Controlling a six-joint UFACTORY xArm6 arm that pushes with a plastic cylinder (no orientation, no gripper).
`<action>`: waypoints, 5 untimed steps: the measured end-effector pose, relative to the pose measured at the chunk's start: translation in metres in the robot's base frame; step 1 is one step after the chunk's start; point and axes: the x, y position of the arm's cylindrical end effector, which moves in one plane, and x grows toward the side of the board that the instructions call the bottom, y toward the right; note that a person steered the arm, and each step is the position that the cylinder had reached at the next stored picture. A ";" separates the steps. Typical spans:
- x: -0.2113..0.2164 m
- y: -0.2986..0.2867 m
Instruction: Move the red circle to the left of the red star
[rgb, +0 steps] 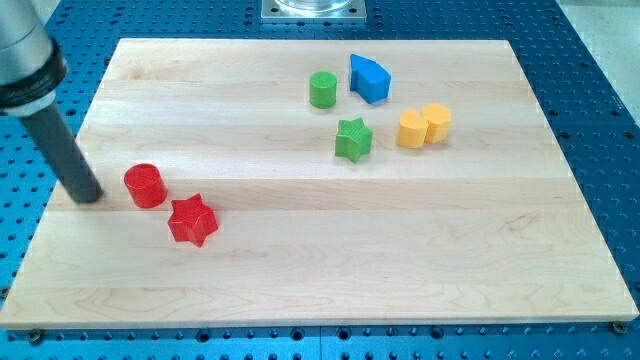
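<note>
Camera view frames the red circle near the board's left edge, with my tip set down just beside it on the view's left, apart from it by a narrow gap; no claw is carried, only a bare rod. The red star is found just beside the circle, toward the view's lower right. Well apart, near the view's top right, are grouped a green cylinder, a blue block, a green star and two touching yellow blocks, none lying between tip and circle.
</note>
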 end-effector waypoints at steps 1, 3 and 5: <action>-0.009 0.022; -0.009 0.021; -0.011 0.017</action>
